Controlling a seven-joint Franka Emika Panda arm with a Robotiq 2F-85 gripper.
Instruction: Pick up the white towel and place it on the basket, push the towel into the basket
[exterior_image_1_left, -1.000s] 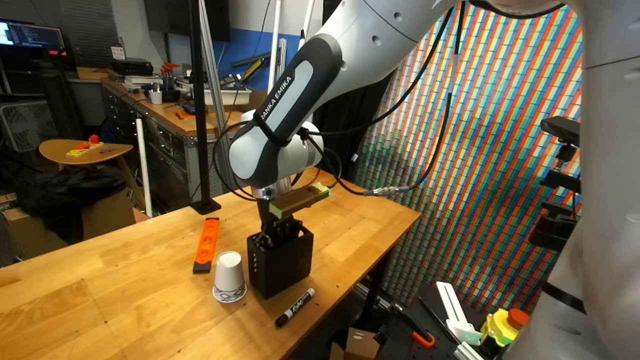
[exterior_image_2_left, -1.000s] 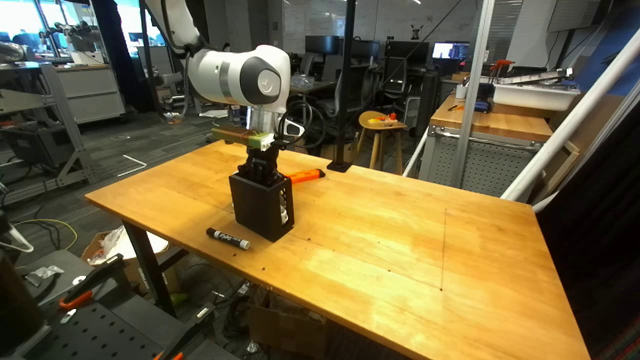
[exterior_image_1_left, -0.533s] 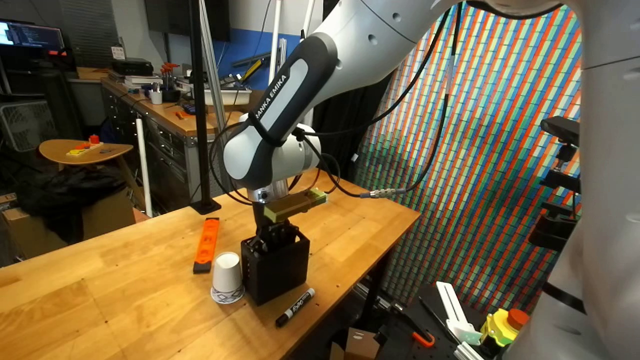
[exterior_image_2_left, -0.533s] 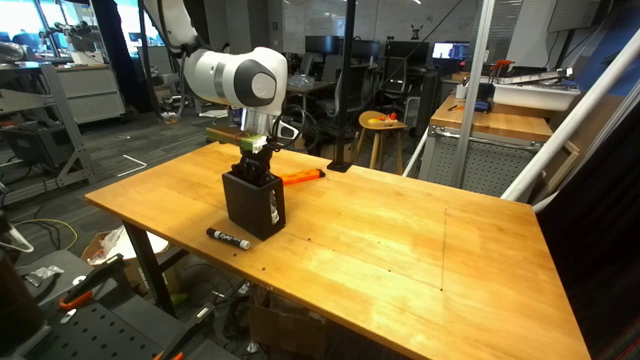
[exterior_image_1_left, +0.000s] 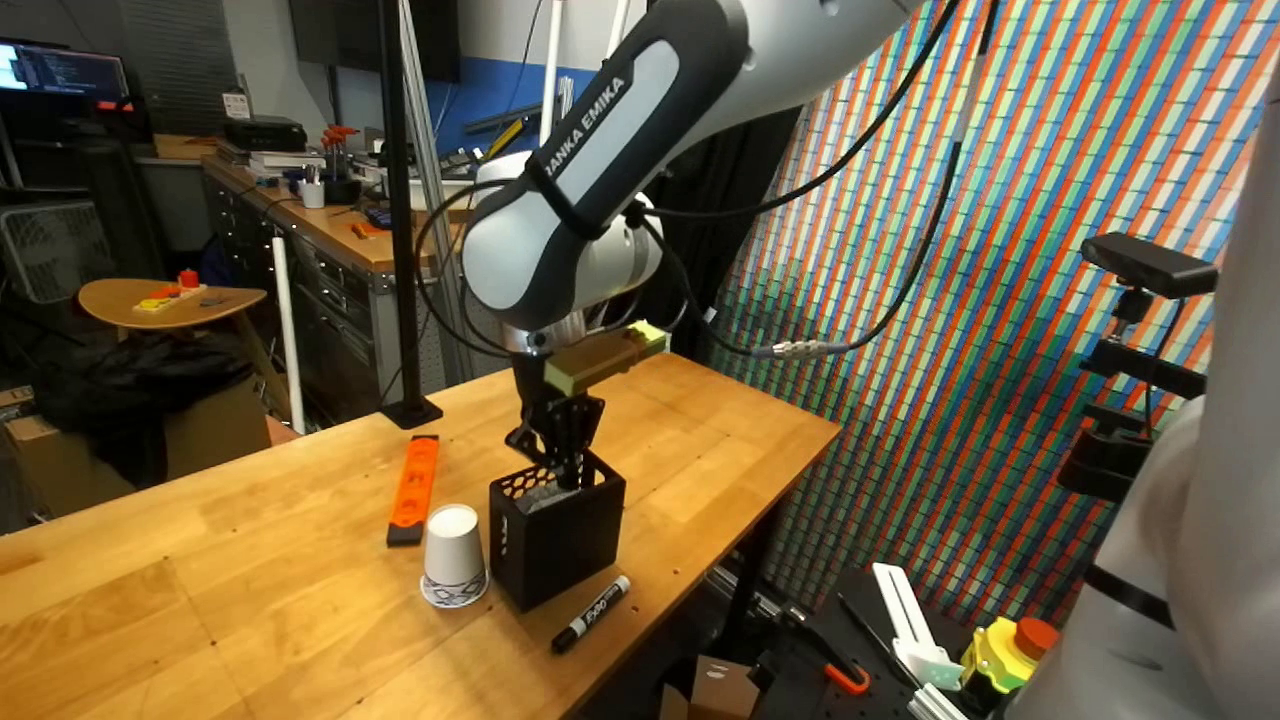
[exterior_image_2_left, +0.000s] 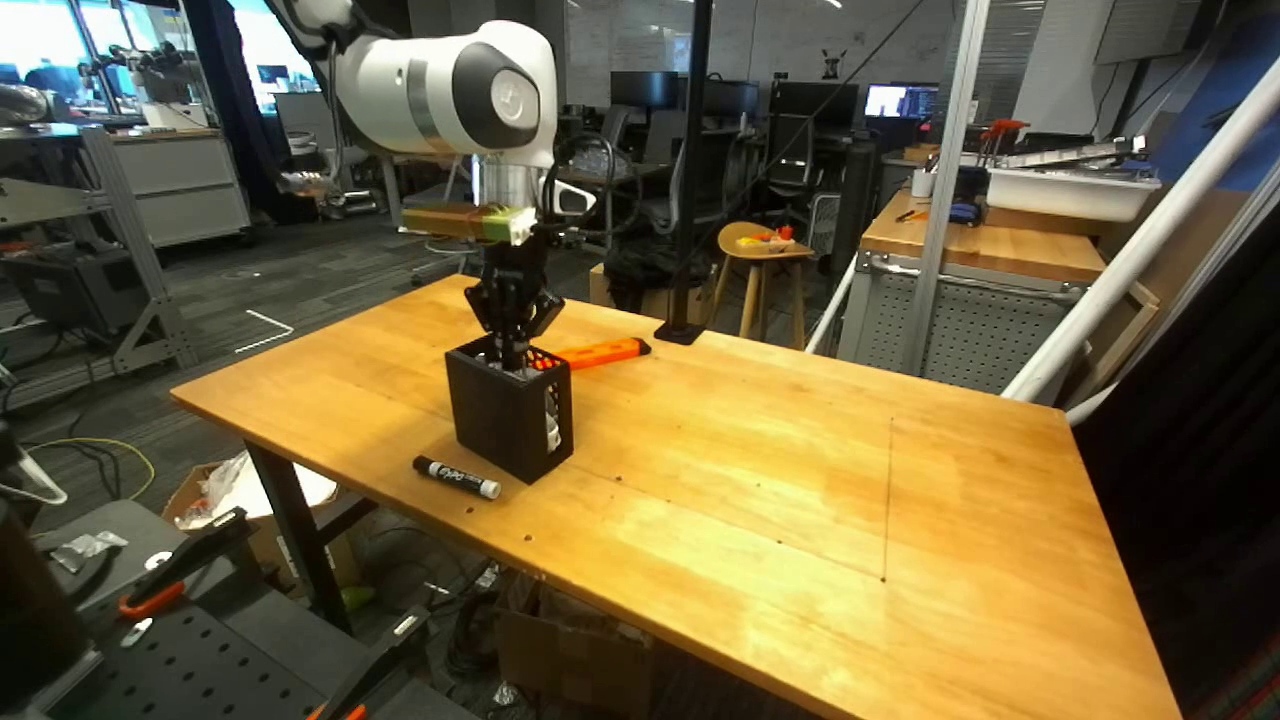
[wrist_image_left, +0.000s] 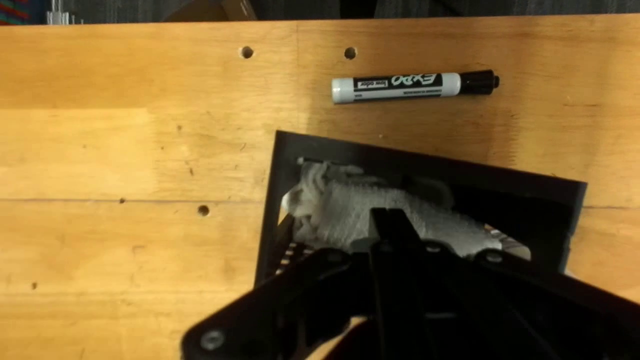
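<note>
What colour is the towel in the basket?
The towel looks greyish white, clearest in the wrist view.

Wrist view: black jointed gripper blurred, cut off by bottom edge, hiding part of the off-white wrinkled cloth towel; contact between the 2 not determinable. Both exterior views: walls of the black box-shaped perforated basket hide most of the towel; white-and-black robot arm cut off by top edge. Smallest print on the black-and-white cylindrical marker illegible.
</note>
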